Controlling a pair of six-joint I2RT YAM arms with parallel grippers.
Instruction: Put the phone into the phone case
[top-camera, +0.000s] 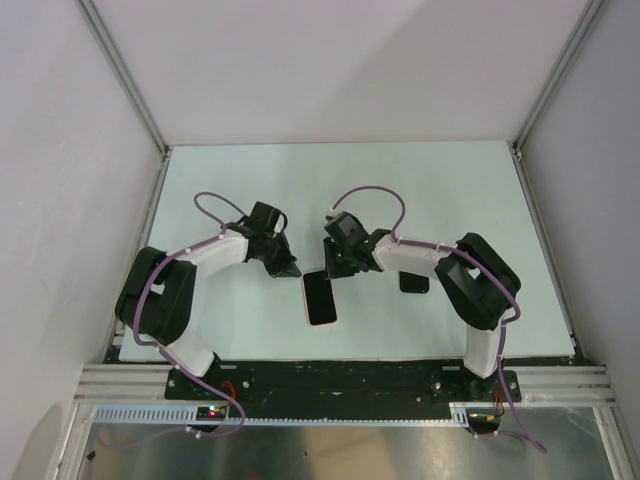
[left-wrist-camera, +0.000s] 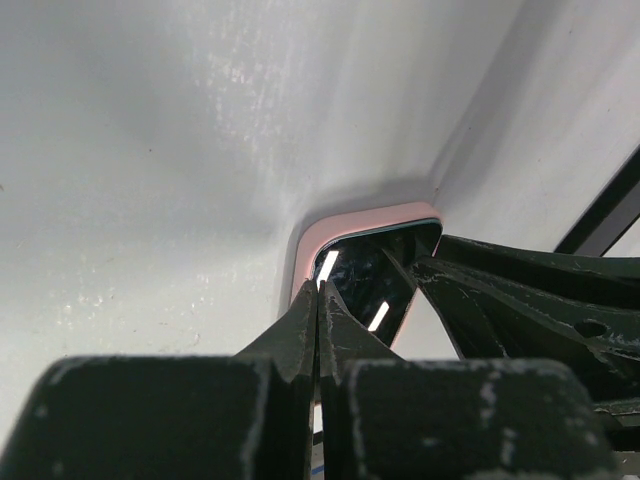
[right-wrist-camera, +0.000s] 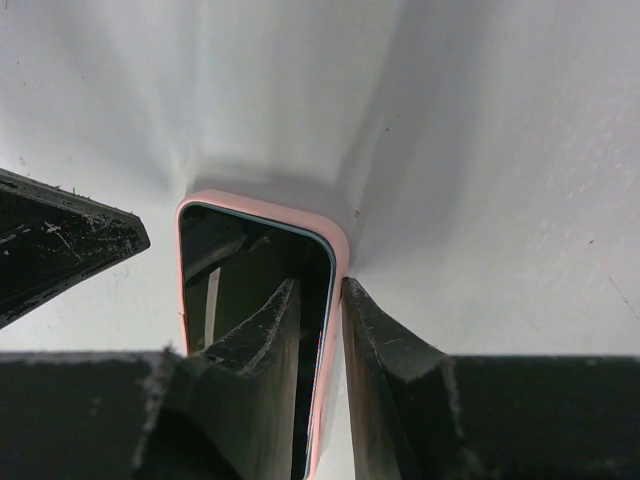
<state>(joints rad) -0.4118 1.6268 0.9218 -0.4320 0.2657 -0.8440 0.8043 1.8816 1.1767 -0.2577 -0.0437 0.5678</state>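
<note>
— So, where is the phone (top-camera: 322, 300)?

— Flat on the table (top-camera: 450, 190), dark screen up, just below the middle of the overhead frame. It lies inside the pink phone case (right-wrist-camera: 338, 250). In both wrist views the pink rim wraps round the corner of the glass that each one shows.

— And the right gripper (right-wrist-camera: 322, 290)?

— It's astride the case's side wall, near the middle of its own camera's frame. One finger is over the glass and the other sits just outside the pink rim. The jaws stand narrowly apart with the rim between them. Whether they actually squeeze it, I cannot tell.

— The left gripper (left-wrist-camera: 320, 288)?

— Clenched. Its two fingers are pressed together with nothing between them, and the tips are down at the screen's edge, close to a rounded corner of the case. From overhead it meets the phone at the upper left, the right gripper at the upper right.

— Anything else around it?

— A small black object (top-camera: 414, 283) lies to the right of the phone, partly under the right arm. Purple cables (top-camera: 210, 200) loop along both arms.
</note>
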